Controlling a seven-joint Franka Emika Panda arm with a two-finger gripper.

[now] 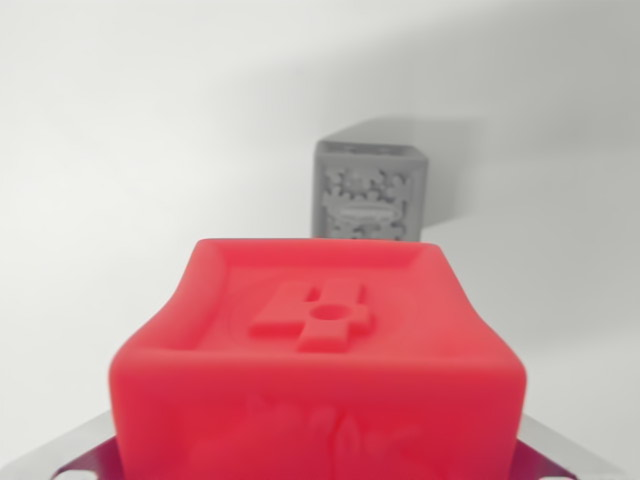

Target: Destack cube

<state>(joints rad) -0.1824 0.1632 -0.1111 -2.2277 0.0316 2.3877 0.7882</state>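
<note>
Holding red cube (320,370) close under camera, apparently gripped by end effector (320,465); grip state not discernible. Grey cube (371,190) sitting apart on table (120,150). Judging lift done; next requiring clear placement spot beside grey cube.

— What is the surface like?
— A plain white tabletop (140,150), smooth and bare across most of the view, with soft grey shadows toward the upper right.
— And what rests on it?
— A grey cube (370,190) stands on it, upright, toward the back, its patterned face turned to the camera and its shadow falling behind it.
</note>
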